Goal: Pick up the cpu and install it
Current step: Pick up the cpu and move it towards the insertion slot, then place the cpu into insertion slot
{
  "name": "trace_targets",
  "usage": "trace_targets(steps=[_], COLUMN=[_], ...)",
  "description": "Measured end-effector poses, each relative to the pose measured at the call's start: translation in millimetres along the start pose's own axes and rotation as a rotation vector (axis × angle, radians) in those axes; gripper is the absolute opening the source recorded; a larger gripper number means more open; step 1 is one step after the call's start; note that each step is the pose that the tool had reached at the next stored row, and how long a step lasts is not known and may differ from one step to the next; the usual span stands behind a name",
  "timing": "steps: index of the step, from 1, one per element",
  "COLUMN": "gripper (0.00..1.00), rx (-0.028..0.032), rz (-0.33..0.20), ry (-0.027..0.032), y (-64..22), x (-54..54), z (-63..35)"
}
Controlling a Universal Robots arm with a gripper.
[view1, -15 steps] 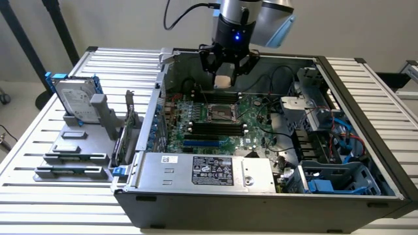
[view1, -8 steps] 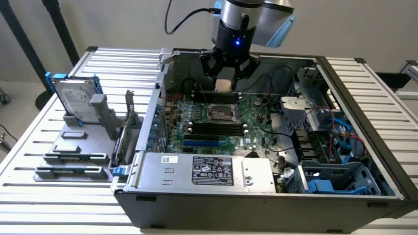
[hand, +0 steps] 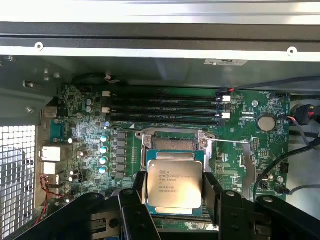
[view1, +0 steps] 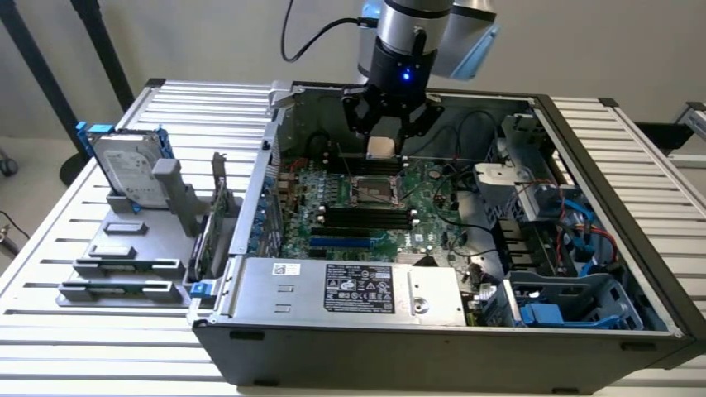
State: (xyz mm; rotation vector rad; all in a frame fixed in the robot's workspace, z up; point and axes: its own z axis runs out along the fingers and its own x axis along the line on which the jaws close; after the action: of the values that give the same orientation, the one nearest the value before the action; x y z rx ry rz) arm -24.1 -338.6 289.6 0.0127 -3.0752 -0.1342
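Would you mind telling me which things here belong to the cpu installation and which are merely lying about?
Part of the job:
- cpu, held between the gripper's fingers
- empty socket below it

Just lying about:
- hard drive, standing outside the case
- memory slots, empty
- power supply

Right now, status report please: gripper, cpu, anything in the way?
Gripper shut on cpu. Chip hangs above motherboard socket. Nothing seen between them.
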Motion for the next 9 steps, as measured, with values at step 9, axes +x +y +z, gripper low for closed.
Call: trace_targets(steps=[9], gripper=[0.55], rx=[-0.0001], rz=[0.000], ry=[0.0000], y=[0.0], x=[0.0], z=[0.0])
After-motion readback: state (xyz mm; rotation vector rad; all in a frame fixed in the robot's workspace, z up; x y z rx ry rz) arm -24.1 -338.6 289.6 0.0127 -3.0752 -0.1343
